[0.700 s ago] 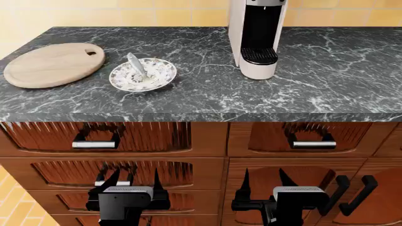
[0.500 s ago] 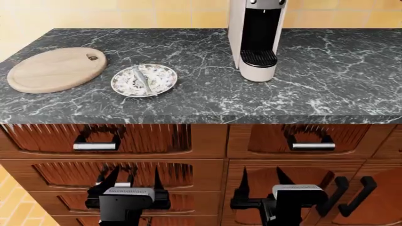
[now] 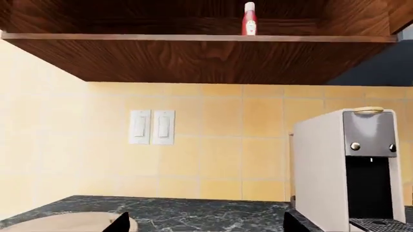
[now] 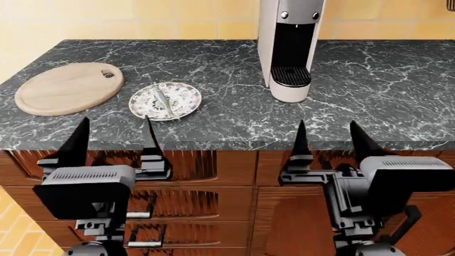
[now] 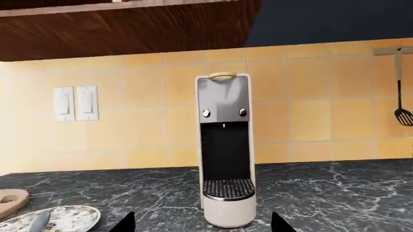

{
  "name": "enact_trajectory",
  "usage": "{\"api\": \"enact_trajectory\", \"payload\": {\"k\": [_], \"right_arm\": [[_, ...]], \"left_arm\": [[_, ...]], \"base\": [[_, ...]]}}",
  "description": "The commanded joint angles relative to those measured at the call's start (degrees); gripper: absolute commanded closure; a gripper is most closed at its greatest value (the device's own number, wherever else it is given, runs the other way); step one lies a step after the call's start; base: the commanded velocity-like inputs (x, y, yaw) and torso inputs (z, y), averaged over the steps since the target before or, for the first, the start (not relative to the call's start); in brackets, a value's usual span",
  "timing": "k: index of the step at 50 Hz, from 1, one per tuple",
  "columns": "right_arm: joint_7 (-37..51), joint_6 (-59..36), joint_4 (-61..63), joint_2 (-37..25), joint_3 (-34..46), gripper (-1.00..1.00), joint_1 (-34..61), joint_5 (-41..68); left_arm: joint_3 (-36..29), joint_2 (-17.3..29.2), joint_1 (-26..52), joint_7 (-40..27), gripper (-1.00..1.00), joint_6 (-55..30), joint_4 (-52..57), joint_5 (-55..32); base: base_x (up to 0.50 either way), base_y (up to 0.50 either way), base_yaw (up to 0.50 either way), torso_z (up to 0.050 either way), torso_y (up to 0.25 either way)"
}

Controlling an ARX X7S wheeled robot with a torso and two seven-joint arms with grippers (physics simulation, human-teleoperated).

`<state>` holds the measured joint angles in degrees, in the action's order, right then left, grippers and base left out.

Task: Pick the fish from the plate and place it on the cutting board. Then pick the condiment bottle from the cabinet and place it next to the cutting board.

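While fish (image 4: 163,100) lies on plate (image 4: 165,100) — coffee machine (image 4: 289,45) stands right.

Kitchen: marble counter (image 4: 355,101), coffee machine (image 4: 288,48), tiled wall (image 3: 213,159).

Honestly there's nothing readable anywhere in these shots. The condiment bottle (image 3: 249,19), up around 12 o'clock in the left wrist view, is far too small to make out any lettering on it. The coffee machine (image 5: 225,150) has two little round knobs and a tiny mark on its grey front panel, but no brand name or numbers that I can make out. The double wall switch (image 5: 76,103) at roughly 9 o'clock from the machine is blank white. The plate (image 4: 186,92) only carries a floral pattern, no writing. The cutting board (image 4: 64,88) at 9 o'clock of the plate is plain wood.
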<state>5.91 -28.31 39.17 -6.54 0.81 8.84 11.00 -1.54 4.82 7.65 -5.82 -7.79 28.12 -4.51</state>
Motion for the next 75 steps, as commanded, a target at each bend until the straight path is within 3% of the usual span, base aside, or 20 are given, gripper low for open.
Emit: {"api": "enact_trajectory", "payload": {"k": [1,13,39,61,71,73,75], "right_arm": [[1.56,-14.86,15.49,-1.7,-2.11,-1.0,4.88,5.58],[2.62,-18.14,17.08,-2.13,-0.49,-1.0,5.92,7.41],[4.94,-17.59,18.02,-5.27,3.8,-1.0,6.13,6.26],[6.38,-17.42,17.7,-7.41,6.26,-1.0,6.37,5.6],[7.2,-17.45,19.81,-7.96,5.33,-1.0,6.4,6.68],[14.0,-19.3,20.81,-13.15,4.58,-1.0,9.05,15.04],[30.34,-19.2,20.81,-25.19,6.38,-1.0,16.08,31.94]], "left_arm": [[0.11,1.56,3.58,-2.47,-1.0,-8.74,13.06,-1.16],[-1.94,4.52,3.09,-3.54,-1.0,-9.49,16.78,3.13],[-2.9,5.73,2.89,-4.49,-1.0,-10.21,18.25,1.81],[-3.65,6.57,2.83,-5.42,-1.0,-9.99,18.2,1.36],[-4.01,6.97,2.77,-5.74,-1.0,-10.05,18.38,1.11],[-4.1,7.01,2.82,-5.83,-1.0,-9.96,18.15,1.12],[-4.41,7.05,2.83,-5.91,-1.0,-9.86,18.01,1.28]], "base": [[0.0,0.0,0.0,0.05,0.018],[0.04,0.48,0.0,0.004,0.0],[0.12,0.5,0.0,0.0,0.0],[0.26,0.49,0.0,0.0,0.0],[0.5,0.03,0.0,0.0,0.0],[0.0,0.0,0.0,0.0,0.0],[0.0,0.0,0.0,0.0,0.0]]}}
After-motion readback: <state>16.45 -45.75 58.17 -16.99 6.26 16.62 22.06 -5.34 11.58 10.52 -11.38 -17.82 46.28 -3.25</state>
